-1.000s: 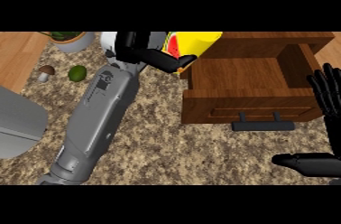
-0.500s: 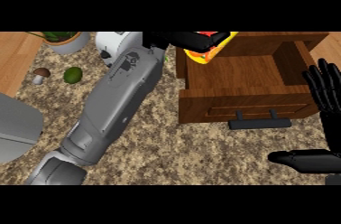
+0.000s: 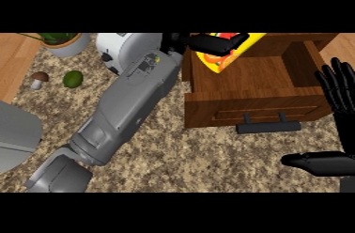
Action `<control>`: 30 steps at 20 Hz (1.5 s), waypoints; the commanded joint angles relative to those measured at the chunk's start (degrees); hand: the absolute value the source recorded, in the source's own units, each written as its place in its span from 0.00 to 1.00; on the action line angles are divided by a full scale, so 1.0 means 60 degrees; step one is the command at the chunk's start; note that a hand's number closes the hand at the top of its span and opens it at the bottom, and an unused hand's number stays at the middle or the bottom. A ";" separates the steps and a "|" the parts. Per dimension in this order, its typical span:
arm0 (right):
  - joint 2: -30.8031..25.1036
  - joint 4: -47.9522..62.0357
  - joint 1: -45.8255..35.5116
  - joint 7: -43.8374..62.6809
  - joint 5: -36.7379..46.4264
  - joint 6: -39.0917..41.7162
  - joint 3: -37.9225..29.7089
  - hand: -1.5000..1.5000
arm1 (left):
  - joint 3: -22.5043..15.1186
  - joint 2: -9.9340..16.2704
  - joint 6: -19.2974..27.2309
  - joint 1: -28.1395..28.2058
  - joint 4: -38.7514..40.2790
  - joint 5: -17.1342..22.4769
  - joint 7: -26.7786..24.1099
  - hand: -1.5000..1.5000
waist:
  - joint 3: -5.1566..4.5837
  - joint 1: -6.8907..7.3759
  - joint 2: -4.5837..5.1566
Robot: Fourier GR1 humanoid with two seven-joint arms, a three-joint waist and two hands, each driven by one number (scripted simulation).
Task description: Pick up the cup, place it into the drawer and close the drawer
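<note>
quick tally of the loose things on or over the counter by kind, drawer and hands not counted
cup, yellow with orange print, in the left hand over the open drawer: 1
mushroom: 1
green avocado-like fruit: 1
potted plant: 1
grey object at the left edge, kind unclear: 1
total: 5

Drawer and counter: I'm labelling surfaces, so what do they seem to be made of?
The drawer looks like brown wood with a smooth finish, showing grain streaks; its handle looks dark and matte, possibly metal. The counter looks like speckled granite-like stone.
</note>
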 commanded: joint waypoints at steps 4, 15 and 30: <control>-0.0069 0.0169 -0.0762 0.0447 0.0051 -0.0092 0.0131 0.00 | -0.1519 -0.0001 0.0830 -0.0218 0.0964 0.0626 0.0064 1.00 | 0.0004 -0.0304 0.0084; -0.0048 -0.0260 -0.0279 0.0308 -0.0148 0.0137 0.0115 0.00 | -0.3562 -0.0001 0.1182 0.0235 0.1232 0.0639 0.0713 0.00 | 0.0002 -0.0467 0.0077; -0.0084 -0.0827 -0.0139 0.0752 -0.1123 0.1152 0.0736 1.00 | -0.3033 -0.0001 0.1769 -0.0265 -0.0075 0.1901 -0.0546 0.00 | -0.0008 0.0101 -0.0035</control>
